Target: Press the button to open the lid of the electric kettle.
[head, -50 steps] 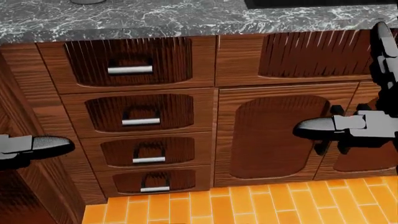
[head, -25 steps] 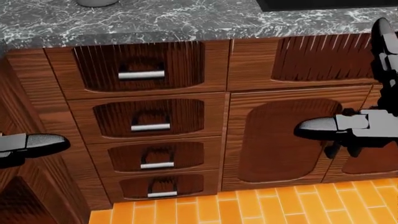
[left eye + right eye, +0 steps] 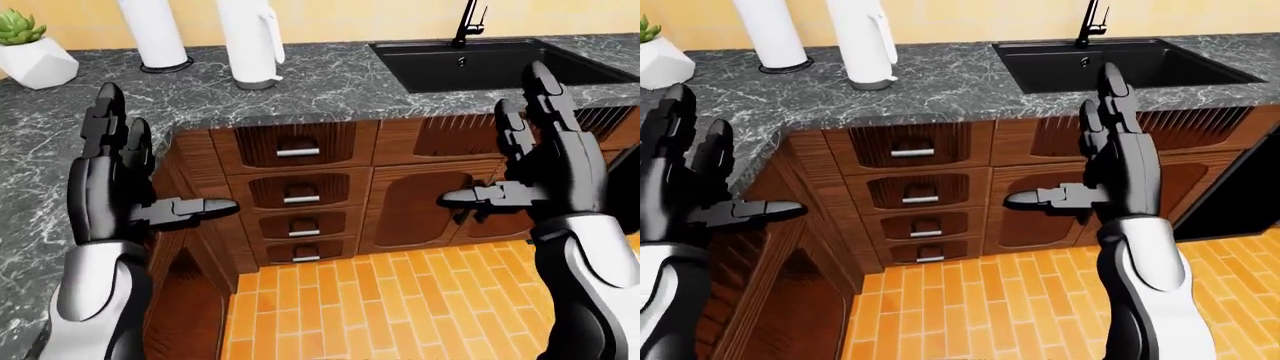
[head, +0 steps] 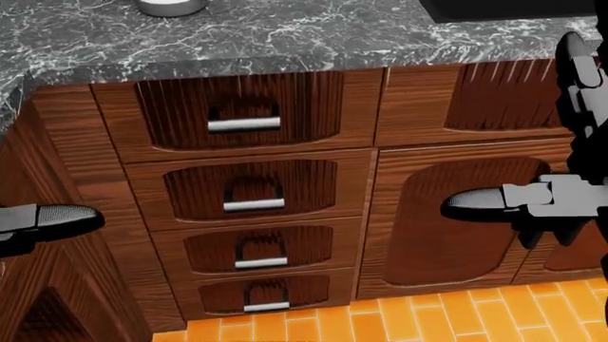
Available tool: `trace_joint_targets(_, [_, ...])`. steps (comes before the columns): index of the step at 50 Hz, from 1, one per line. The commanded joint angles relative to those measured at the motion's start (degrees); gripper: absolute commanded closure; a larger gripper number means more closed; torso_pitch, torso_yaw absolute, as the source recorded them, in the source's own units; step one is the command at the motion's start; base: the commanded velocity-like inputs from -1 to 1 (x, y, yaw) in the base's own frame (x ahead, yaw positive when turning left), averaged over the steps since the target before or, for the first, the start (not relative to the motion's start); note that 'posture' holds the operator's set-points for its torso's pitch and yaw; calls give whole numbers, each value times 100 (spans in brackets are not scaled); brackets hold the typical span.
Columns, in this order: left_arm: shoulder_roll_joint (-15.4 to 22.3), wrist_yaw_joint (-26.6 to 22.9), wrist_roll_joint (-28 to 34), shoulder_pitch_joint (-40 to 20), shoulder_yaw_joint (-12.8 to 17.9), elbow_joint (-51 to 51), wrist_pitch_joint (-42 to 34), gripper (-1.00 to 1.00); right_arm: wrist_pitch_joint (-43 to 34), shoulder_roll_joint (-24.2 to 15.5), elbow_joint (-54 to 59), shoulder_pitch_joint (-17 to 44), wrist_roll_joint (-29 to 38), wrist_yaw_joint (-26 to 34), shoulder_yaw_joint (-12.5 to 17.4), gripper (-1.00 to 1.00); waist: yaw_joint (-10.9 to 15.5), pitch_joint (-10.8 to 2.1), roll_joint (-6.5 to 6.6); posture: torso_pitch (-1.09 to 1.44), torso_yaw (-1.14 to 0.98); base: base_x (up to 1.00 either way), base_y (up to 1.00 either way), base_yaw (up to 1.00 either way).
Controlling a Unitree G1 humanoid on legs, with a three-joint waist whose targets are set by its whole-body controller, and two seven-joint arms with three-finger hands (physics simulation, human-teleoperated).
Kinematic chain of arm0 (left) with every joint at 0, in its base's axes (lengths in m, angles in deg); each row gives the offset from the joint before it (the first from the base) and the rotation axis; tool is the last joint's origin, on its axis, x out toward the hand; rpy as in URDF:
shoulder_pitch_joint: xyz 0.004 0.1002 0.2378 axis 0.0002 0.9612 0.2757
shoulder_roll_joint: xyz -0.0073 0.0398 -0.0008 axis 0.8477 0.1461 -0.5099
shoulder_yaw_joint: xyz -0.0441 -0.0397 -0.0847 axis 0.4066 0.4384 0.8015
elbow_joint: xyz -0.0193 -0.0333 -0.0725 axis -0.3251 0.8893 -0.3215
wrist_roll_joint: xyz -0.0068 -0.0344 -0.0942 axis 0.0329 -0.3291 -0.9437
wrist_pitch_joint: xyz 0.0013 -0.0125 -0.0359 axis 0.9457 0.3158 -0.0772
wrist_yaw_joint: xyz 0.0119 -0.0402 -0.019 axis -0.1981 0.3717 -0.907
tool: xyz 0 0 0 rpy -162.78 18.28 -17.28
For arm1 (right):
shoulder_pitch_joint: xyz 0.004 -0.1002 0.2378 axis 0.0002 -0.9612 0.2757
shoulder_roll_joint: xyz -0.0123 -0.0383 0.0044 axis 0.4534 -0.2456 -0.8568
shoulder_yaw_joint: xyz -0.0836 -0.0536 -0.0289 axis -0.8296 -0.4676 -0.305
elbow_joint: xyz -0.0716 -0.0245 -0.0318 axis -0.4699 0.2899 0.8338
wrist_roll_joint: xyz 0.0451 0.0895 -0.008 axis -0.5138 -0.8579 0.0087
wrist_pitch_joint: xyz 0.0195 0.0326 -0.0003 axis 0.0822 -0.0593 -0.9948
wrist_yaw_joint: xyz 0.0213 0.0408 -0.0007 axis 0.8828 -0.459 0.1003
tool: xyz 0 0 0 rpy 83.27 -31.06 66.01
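The electric kettle point(image 3: 250, 37) is a tall white body with a side handle. It stands on the dark marble counter point(image 3: 330, 82) at the top of the left-eye view, and its lid is cut off by the picture's edge. In the head view only its grey base point(image 4: 171, 6) shows. My left hand point(image 3: 150, 161) is open, fingers up and thumb out, low and left of the kettle. My right hand point(image 3: 495, 139) is open too, in front of the cabinet doors, below the sink and far from the kettle. Neither hand touches anything.
A white paper-towel roll point(image 3: 152, 34) stands left of the kettle, with a potted plant point(image 3: 30, 52) further left. A black sink point(image 3: 490, 60) with a tap point(image 3: 466, 22) lies to the right. A stack of wooden drawers point(image 4: 249, 203) sits below the counter, above an orange tiled floor point(image 3: 380, 300).
The whole head view has shifted: drawers and counter slid right and down in the picture, so the camera moved. Both hands keep their open pose.
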Motion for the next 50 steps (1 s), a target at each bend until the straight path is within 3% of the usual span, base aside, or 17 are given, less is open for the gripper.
trace_joint_targets(1, [97, 19, 19, -144, 116, -183, 143, -100, 151, -48, -194, 172, 25, 34, -1, -100, 34, -131, -72, 0, 0, 9, 17, 0])
trace_joint_targets(3, [101, 20, 17, -149, 118, -194, 132, -100, 129, -43, -208, 185, 19, 41, 13, -100, 36, -164, -18, 0, 0, 10, 16, 0])
trace_joint_targets(7, [104, 20, 20, -145, 121, -222, 111, -100, 115, -30, -240, 173, 27, 56, 12, -100, -2, -43, 297, 0, 0, 10, 15, 0])
trace_joint_targets(10, [105, 18, 28, -148, 118, -227, 105, -100, 125, -30, -248, 170, 34, 68, 17, -100, -17, -128, 790, 0, 0, 11, 14, 0])
trace_joint_targets(11, [107, 16, 32, -147, 115, -227, 106, -100, 115, -29, -253, 175, 32, 69, 18, -100, 34, -105, 574, 0, 0, 12, 15, 0])
trace_joint_targets(13, [107, 13, 31, -148, 123, -225, 104, -100, 105, -29, -261, 179, 28, 71, 23, -100, 44, -99, 609, 0, 0, 12, 13, 0])
trace_joint_targets(20, [95, 2, 56, -140, 103, -216, 117, -100, 114, -26, -282, 166, 31, 93, 19, -100, 71, -64, 198, 0, 0, 13, 14, 0])
trace_joint_targets(23, [70, -5, 79, -119, 73, -206, 143, -100, 122, -23, -319, 152, 41, 134, 2, -100, 90, -127, -192, 0, 0, 18, 12, 0])
trace_joint_targets(24, [72, -7, 77, -125, 76, -212, 133, -100, 122, -24, -320, 154, 43, 139, 4, -100, 37, -70, -25, 0, 0, 21, 11, 0])
trace_joint_targets(27, [71, -9, 88, -128, 69, -213, 136, -100, 151, -14, -303, 146, 47, 154, 12, -100, 28, -67, -53, 0, 0, 22, 11, 0])
trace_joint_targets(32, [71, -21, 91, -137, 71, -229, 116, -100, 136, -10, -314, 159, 37, 153, 10, -100, 4, -7, 217, 0, 0, 23, 11, 0])
trace_joint_targets(36, [76, -26, 88, -152, 82, -242, 93, -100, 134, -3, -315, 162, 26, 152, 6, -100, -30, -94, 785, 0, 0, 24, 10, 0])
trace_joint_targets(37, [84, -29, 80, -163, 92, -245, 81, -100, 137, -4, -310, 163, 29, 150, 5, -100, 34, -76, 579, 0, 0, 25, 5, 0])
trace_joint_targets(39, [88, -26, 81, -169, 88, -248, 74, -100, 125, -6, -317, 171, 21, 147, 6, -100, 40, -50, 657, 0, 0, 28, 0, 0])
trace_joint_targets(45, [81, -30, 92, -153, 75, -262, 83, -100, 100, -14, -340, 178, -8, 137, 29, -100, 109, -54, 396, 0, 0, 28, 0, 0])
trace_joint_targets(48, [69, -35, 98, -132, 77, -253, 104, -100, 115, -12, -335, 165, -10, 133, 23, -100, 158, -64, 182, 0, 0, 29, 0, 0])
trace_joint_targets(50, [65, -36, 108, -125, 70, -245, 115, -100, 114, -13, -338, 163, -14, 134, 23, -100, 177, -121, -70, 0, 0, 27, 0, 0])
